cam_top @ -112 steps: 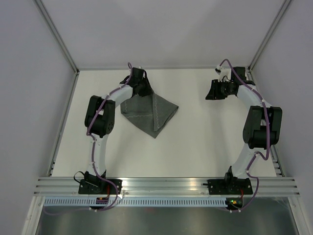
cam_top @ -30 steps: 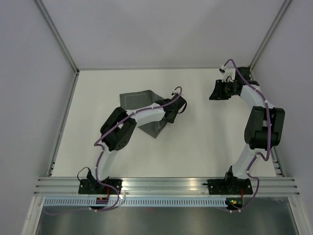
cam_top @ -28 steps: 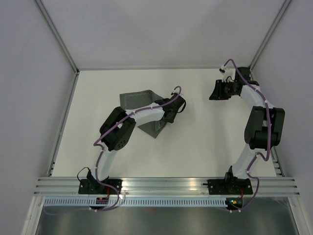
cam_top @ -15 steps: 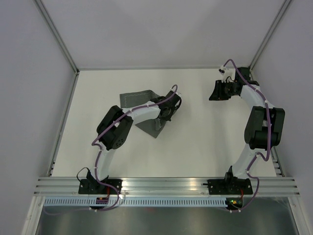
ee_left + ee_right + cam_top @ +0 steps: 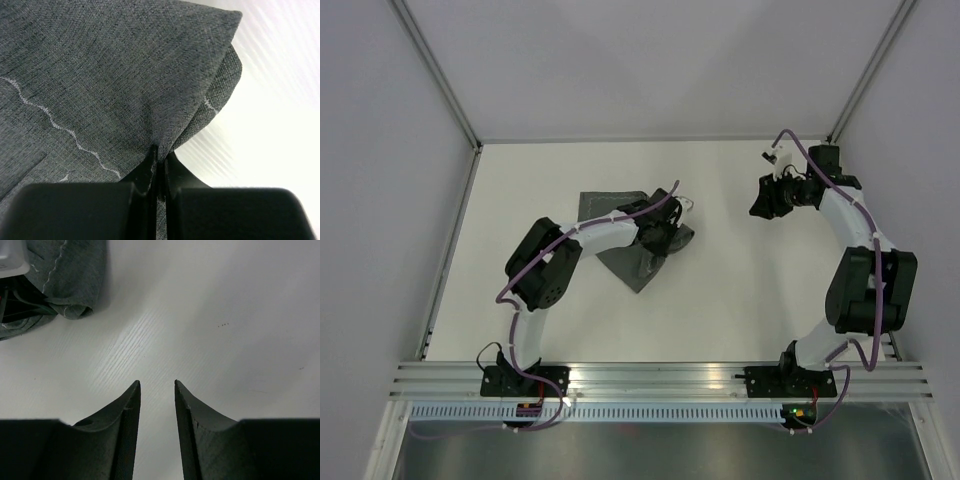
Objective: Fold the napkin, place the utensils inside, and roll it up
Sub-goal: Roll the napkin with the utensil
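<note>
My left gripper (image 5: 159, 152) was clamped on an edge of the dark grey square fabric napkin (image 5: 100, 75), which lay rumpled on the white bench (image 5: 740, 300). My right gripper (image 5: 156, 384), at its two o'clock, stood apart and empty. Folding looked unfinished; I saw no utensils, and nothing was rolled.

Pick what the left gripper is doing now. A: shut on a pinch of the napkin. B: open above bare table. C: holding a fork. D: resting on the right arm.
A: the left wrist view shows the left gripper closed on a bunched fold of the napkin.
</note>
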Controlling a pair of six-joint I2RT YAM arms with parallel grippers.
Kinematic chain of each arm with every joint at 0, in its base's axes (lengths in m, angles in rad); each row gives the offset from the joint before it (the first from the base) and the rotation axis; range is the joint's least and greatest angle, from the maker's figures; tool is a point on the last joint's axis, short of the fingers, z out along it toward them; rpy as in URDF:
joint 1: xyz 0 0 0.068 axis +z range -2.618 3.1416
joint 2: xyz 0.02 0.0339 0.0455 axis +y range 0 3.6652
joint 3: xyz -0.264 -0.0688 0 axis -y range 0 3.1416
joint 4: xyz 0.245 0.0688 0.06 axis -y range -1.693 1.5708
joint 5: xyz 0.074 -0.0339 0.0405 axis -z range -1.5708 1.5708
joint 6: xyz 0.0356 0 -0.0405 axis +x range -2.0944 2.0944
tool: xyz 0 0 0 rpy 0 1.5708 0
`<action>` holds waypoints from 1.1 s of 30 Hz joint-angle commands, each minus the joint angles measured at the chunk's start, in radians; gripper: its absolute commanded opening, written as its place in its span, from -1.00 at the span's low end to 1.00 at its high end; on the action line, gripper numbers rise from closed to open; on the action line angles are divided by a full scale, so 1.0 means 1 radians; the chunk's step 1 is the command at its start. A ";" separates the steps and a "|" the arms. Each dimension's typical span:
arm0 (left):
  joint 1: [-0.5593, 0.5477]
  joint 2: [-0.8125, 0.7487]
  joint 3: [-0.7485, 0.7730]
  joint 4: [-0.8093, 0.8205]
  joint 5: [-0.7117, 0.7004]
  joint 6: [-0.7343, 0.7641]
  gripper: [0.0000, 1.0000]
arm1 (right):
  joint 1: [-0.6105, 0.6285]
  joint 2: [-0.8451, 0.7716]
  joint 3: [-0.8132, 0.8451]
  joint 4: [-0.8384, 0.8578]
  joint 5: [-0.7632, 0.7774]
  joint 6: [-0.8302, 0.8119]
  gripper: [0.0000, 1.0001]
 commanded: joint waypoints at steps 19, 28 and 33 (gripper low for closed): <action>-0.104 0.002 -0.167 -0.357 0.455 0.157 -0.95 | 0.213 -0.431 -0.450 -0.076 -0.158 -0.746 0.02; -0.110 -0.106 -0.183 -0.303 0.419 0.146 -0.43 | 0.325 -0.499 -0.510 -0.015 -0.078 -0.705 0.04; -0.110 -0.190 -0.185 -0.271 0.423 0.131 -0.07 | 0.328 -0.519 -0.487 -0.071 -0.087 -0.729 0.05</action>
